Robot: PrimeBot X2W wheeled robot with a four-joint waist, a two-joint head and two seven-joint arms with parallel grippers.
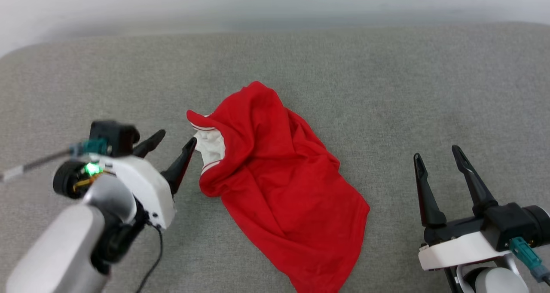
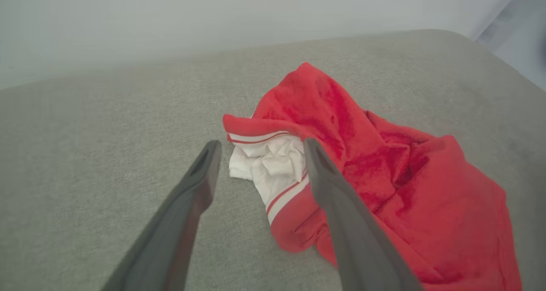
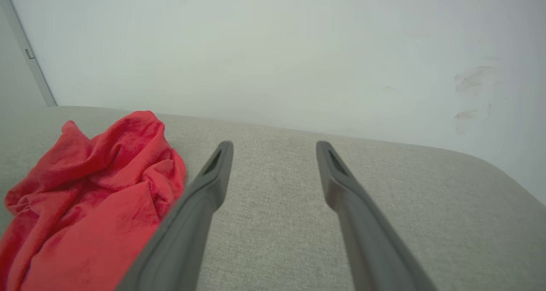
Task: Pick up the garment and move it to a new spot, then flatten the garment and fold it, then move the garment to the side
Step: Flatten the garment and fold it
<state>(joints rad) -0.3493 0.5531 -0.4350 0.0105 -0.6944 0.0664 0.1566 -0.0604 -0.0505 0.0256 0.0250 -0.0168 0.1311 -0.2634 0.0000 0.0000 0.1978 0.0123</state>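
Observation:
The garment (image 1: 275, 181) is a red jersey lying crumpled in the middle of the grey cushion, with a bunched white sleeve and striped trim at its left edge. My left gripper (image 1: 177, 141) is open just left of that sleeve, its right fingertip still well above the white cloth. In the left wrist view the garment (image 2: 384, 171) lies ahead and the white sleeve shows between the fingers of the left gripper (image 2: 260, 145). My right gripper (image 1: 436, 153) is open and empty at the lower right, well apart from the cloth. The right wrist view has the garment (image 3: 89, 197) at its left.
The grey fabric cushion (image 1: 386, 82) spreads wide on all sides of the garment. A pale wall (image 3: 273, 48) rises behind its far edge. A thin black cable (image 1: 154, 258) hangs below my left wrist.

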